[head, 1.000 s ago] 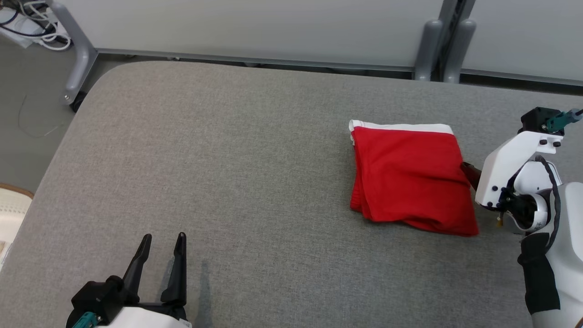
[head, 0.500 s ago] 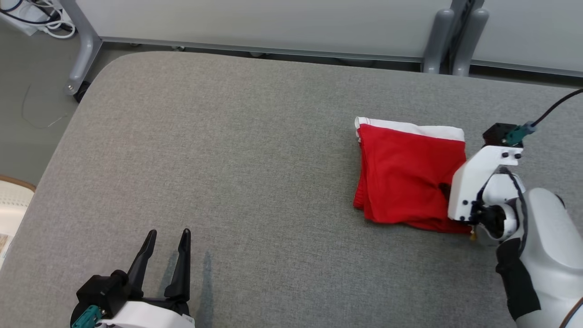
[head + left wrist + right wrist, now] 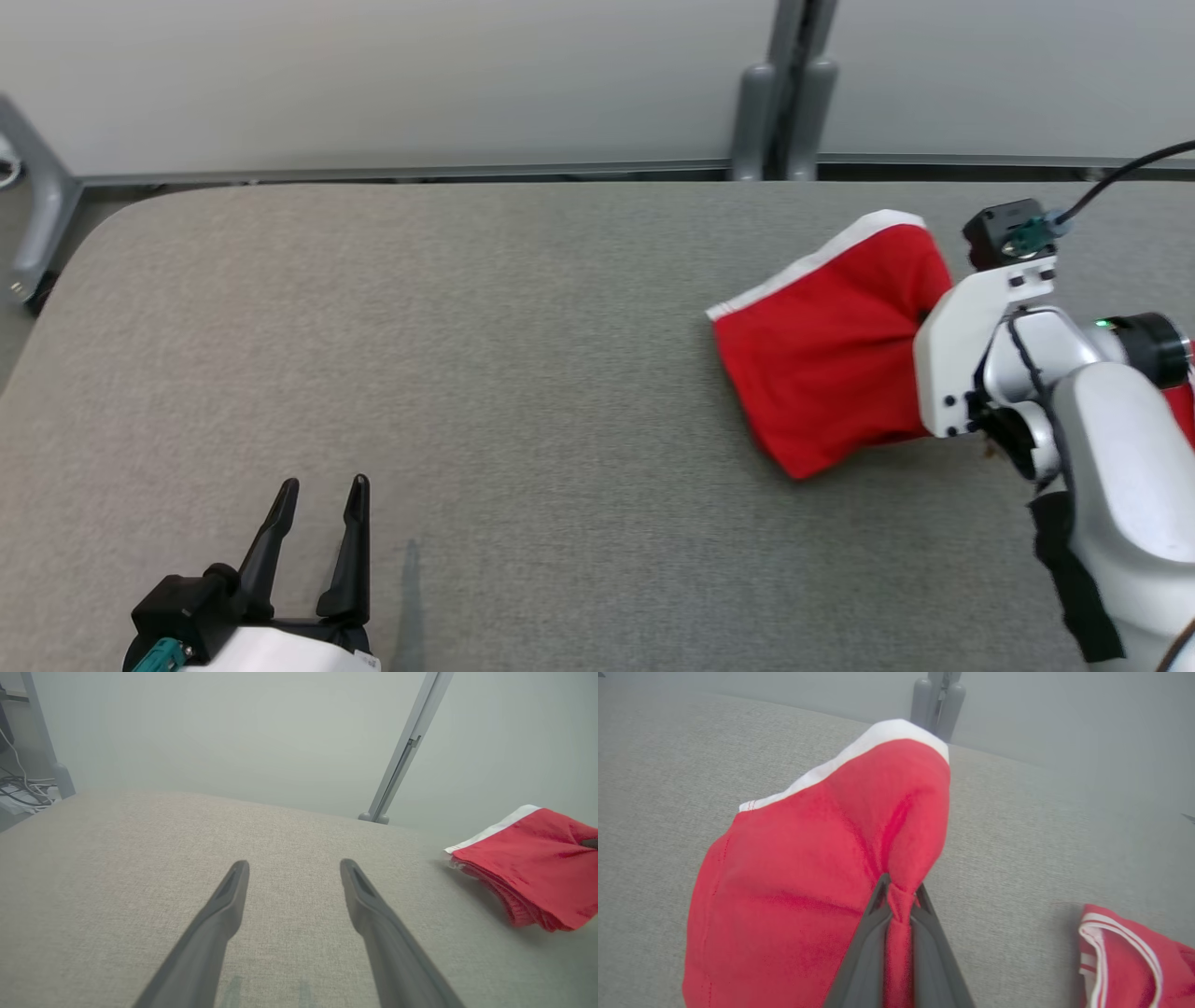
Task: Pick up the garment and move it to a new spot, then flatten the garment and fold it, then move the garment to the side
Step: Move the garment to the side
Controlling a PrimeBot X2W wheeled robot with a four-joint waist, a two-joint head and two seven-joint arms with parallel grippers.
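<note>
The right gripper (image 3: 899, 889) clenched the folded garment's (image 3: 822, 373) edge, holding it off the table (image 3: 467, 327), presumably for carrying aside; the left gripper's (image 3: 324, 483) 2 fingers stood apart, empty.

The place looks like a robotics lab or test room rather than a home; a broad table (image 3: 467, 327) with rounded corners, covered in plain grey cloth, serves as the workbench; behind it stand pale grey partition panels (image 3: 373, 75) carried on grey metal posts (image 3: 784, 112), with an angled frame leg (image 3: 49, 215) at the left; the floor (image 3: 11, 327) is plain grey; in the left wrist view a loose bundle of cables (image 3: 18, 787) lies by the foot of a panel; a cabled, white-shelled robot arm (image 3: 1120, 448) works at the table, its right gripper (image 3: 899, 889) pinched on a red garment (image 3: 822, 364).
</note>
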